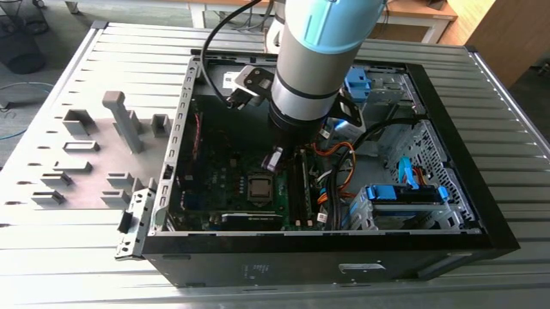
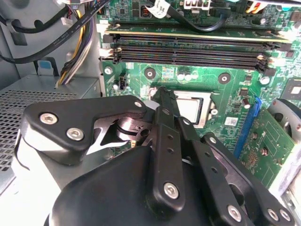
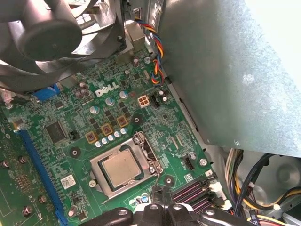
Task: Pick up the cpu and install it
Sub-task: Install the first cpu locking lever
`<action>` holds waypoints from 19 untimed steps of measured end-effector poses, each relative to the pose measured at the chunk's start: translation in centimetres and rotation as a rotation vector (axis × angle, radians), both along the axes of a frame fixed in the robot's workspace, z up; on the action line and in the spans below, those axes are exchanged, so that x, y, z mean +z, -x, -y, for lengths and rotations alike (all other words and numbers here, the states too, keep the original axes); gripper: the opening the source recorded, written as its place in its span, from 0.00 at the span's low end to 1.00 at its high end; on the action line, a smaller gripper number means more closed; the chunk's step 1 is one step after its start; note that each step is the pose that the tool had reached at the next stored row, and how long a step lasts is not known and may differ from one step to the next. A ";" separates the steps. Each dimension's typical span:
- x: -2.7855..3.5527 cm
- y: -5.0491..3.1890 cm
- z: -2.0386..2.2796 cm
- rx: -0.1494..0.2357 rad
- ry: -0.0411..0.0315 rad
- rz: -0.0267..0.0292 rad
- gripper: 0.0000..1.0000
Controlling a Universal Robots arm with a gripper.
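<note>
The cpu (image 3: 121, 170), a small square chip with a silvery-grey top, lies flat inside the open socket frame (image 3: 141, 146) on the green motherboard (image 3: 70, 117). It also shows in the exterior view as the cpu (image 1: 260, 187) and, partly hidden behind the fingers, in the second wrist view as the cpu (image 2: 192, 107). My gripper (image 1: 273, 161) hangs inside the computer case just above the socket's edge. Its black fingers (image 2: 162, 120) meet at the tip, shut, with nothing between them. The gripper tip (image 3: 157, 194) stands beside the socket, apart from the chip.
The open black computer case (image 1: 447, 135) lies on a slatted metal table (image 1: 129, 58). Memory slots (image 2: 188, 49), cable bundles (image 1: 331, 161), a fan (image 3: 51, 33) and blue drive bays (image 1: 404, 196) crowd around the socket. Grey holder blocks (image 1: 120, 119) stand at the exterior view's left.
</note>
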State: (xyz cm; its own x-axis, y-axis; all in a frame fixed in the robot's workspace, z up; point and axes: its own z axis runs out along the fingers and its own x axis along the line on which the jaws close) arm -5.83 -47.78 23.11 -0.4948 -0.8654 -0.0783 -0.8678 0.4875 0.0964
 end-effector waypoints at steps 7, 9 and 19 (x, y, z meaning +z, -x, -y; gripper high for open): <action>-0.18 0.34 0.00 0.026 0.0087 -0.0001 0.11; -0.24 0.36 0.00 0.045 0.0146 0.0000 0.11; -0.39 0.36 0.00 0.159 0.0512 -0.0041 0.11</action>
State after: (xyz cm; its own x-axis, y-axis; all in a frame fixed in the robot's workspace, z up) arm -6.19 -47.78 22.71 -0.3515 -0.9357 -0.0304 -0.9341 0.3483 0.0786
